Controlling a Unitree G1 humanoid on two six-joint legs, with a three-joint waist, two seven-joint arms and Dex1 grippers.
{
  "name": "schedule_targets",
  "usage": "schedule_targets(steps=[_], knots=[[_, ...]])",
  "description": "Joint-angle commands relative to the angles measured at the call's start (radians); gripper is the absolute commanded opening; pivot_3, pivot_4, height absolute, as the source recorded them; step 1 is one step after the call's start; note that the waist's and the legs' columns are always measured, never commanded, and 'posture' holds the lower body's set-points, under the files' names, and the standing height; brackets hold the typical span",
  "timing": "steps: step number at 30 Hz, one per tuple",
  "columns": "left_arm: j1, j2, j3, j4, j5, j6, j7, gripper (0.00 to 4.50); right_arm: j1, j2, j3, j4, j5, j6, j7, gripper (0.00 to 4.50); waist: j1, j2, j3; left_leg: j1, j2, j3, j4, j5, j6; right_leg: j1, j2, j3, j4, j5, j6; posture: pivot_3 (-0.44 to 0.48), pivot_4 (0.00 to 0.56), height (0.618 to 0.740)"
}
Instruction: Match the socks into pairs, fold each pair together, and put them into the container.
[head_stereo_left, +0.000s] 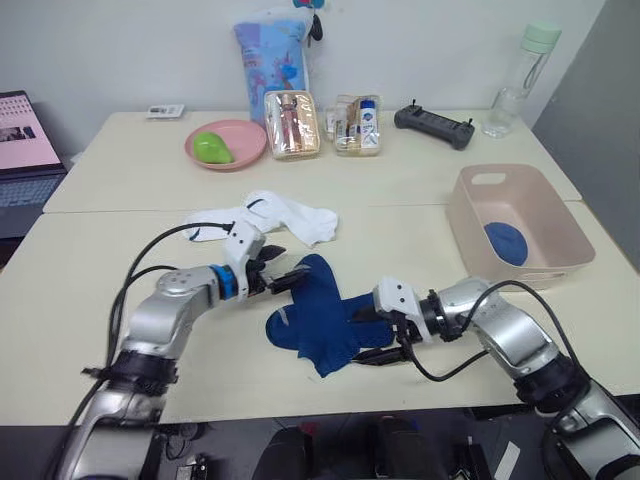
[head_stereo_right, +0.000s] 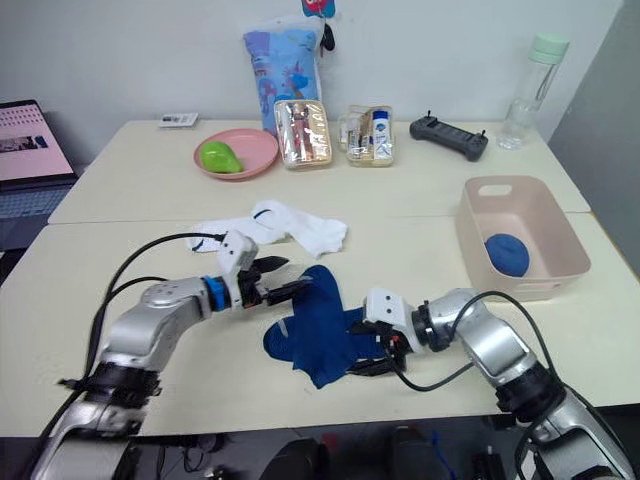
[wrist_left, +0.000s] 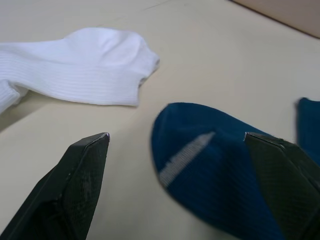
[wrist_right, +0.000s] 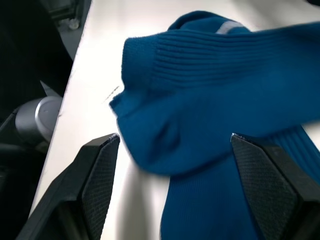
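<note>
Two dark blue socks (head_stereo_left: 320, 315) lie overlapping on the near table. My left gripper (head_stereo_left: 285, 277) is open at the far toe end of the blue sock (wrist_left: 210, 165), its fingers straddling it. My right gripper (head_stereo_left: 385, 335) is open at the near right edge of the blue socks (wrist_right: 210, 115). Two white socks (head_stereo_left: 265, 217) lie beyond, next to each other. The pale pink container (head_stereo_left: 470, 225) stands at the right and holds a folded blue bundle (head_stereo_left: 506, 242).
A round pink plate (head_stereo_left: 240, 135) with a green fruit, two clear pouches (head_stereo_left: 292, 124), a patterned bag, a black controller (head_stereo_left: 434, 126) and a bottle (head_stereo_left: 520, 80) line the far table. A laptop (head_stereo_left: 25, 150) sits at the left.
</note>
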Motion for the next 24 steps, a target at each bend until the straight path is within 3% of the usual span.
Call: schedule_targets(steps=[1,10,13,14,20,24], knots=[[-0.044,-0.008,-0.014,0.064,0.057,-0.059,-0.032,4.09,-0.012,0.016,0.014,0.02,-0.029,-0.061,-0.012,3.2,0.0,0.0,0.0,0.0,0.0,0.0,0.0,0.0,0.0,0.0,0.0,0.0,0.0,0.0,0.0,0.0,0.15,0.74],[-0.037,-0.007,0.004,0.056,0.067,-0.055,-0.098,1.16,0.007,0.02,-0.034,0.012,-0.012,-0.07,-0.029,0.0,0.002,0.0,0.0,0.0,-0.001,0.0,0.001,0.0,0.0,0.0,-0.001,0.001,0.0,0.0,0.0,0.0,0.15,0.74],[-0.025,-0.008,0.015,0.037,0.071,-0.053,-0.091,0.15,0.005,0.017,-0.049,-0.006,-0.003,-0.059,-0.027,0.0,0.002,0.0,0.0,0.0,-0.001,0.0,0.001,0.0,0.0,0.0,-0.001,0.001,0.0,0.0,0.0,0.0,0.15,0.74],[-0.018,-0.009,0.023,0.02,0.065,-0.043,-0.083,0.04,0.003,0.019,-0.057,-0.018,0.006,-0.048,-0.028,0.0,0.002,0.0,0.0,0.0,-0.001,0.0,0.001,0.0,0.0,0.0,-0.001,0.001,0.0,0.0,0.0,0.0,0.15,0.74],[0.059,-0.001,0.091,-0.111,0.027,0.037,-0.036,0.04,-0.022,-0.013,-0.092,-0.053,0.018,-0.032,-0.015,0.0,0.001,0.0,0.0,0.0,-0.001,0.0,0.001,0.0,0.0,0.0,-0.001,0.001,0.0,0.0,0.0,0.0,0.15,0.74],[0.189,0.012,0.165,-0.35,-0.063,0.172,0.002,0.04,-0.064,-0.06,-0.13,-0.048,0.021,-0.056,0.005,0.0,0.001,0.0,0.0,0.0,0.0,0.0,0.001,0.0,0.0,0.0,-0.001,0.001,0.0,0.0,0.0,0.0,0.15,0.74]])
